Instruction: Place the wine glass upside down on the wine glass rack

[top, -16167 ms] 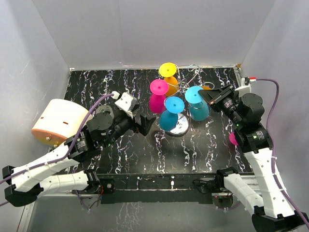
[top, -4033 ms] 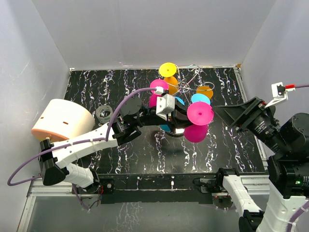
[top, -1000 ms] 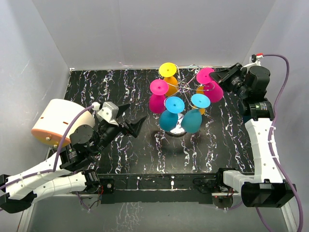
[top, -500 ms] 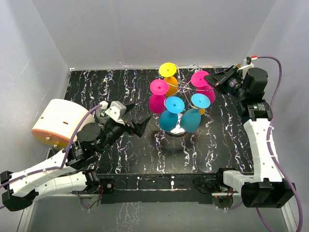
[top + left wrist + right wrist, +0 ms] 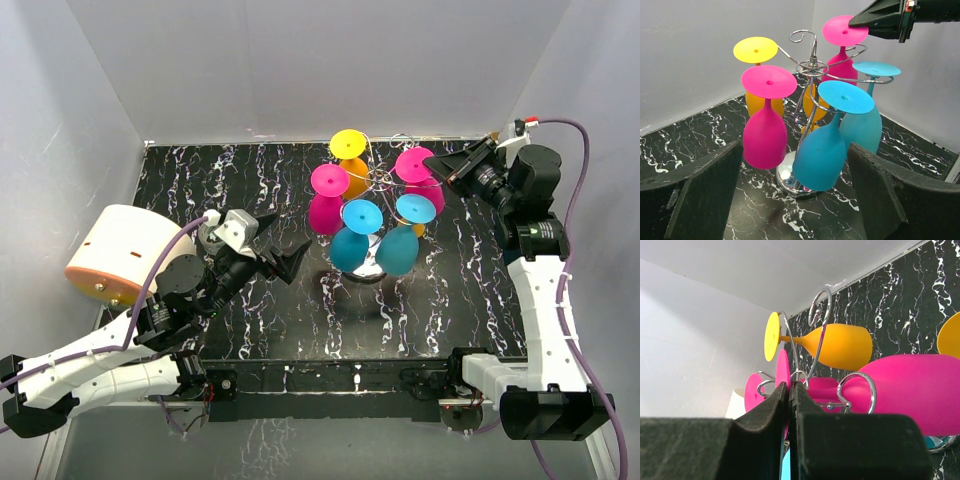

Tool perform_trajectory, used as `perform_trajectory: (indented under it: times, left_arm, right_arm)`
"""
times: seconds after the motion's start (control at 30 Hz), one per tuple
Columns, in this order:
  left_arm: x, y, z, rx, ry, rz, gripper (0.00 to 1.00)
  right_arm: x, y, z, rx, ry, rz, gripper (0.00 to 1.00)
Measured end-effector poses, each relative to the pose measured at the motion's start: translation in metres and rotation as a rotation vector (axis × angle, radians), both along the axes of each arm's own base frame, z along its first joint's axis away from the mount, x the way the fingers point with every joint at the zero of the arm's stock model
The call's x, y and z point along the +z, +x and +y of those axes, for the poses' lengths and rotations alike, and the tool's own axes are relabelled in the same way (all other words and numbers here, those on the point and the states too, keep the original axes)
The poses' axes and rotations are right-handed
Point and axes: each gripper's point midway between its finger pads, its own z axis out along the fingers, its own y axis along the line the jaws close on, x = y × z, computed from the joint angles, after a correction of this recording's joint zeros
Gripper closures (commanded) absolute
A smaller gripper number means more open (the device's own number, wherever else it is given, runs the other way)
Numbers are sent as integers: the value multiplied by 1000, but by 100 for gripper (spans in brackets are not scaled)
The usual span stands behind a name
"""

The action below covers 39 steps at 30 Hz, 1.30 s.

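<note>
The wine glass rack (image 5: 378, 181) stands mid-table on its shiny round base (image 5: 371, 265). Several coloured glasses hang upside down from its wire arms. At the back right hangs the pink wine glass (image 5: 430, 190), stem in a wire loop, foot (image 5: 413, 164) on top. My right gripper (image 5: 441, 164) is shut on the edge of that foot. In the right wrist view the gripper (image 5: 789, 386) pinches the pink disc (image 5: 782, 371) beside the wire loops (image 5: 858, 379). My left gripper (image 5: 280, 243) hangs open left of the rack; the left wrist view (image 5: 794, 150) shows it empty, facing the rack (image 5: 812, 65).
Hanging on the rack are an orange glass with a yellow foot (image 5: 349, 145), two pink ones (image 5: 327, 212) and two blue ones (image 5: 351, 248) (image 5: 398, 250). A peach and white rounded container (image 5: 125, 250) sits at the left table edge. Grey walls enclose the table.
The right gripper has shifted the pink wine glass slightly left and brought it nearer upright on the rack arm. The left gripper has drifted a little toward the rack, still open.
</note>
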Motion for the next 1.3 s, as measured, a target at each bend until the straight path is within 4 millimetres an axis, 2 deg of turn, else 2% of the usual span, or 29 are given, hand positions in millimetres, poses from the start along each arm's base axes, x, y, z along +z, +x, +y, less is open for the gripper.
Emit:
perform_trajectory:
  times: [0.33,0.67,1.3]
  left_arm:
    - [1,0,0,3,-6,-2,16]
    - [4,1,3,11,-14,-4,16]
    - [4,1,2,10,-23,-1,15]
  right_arm:
    - [9,-13,1,-1,15,-14,100]
    - [14,-23,-7,-56,-3,-29,100]
    - [9,-17,-28,-183,-57,-30,100]
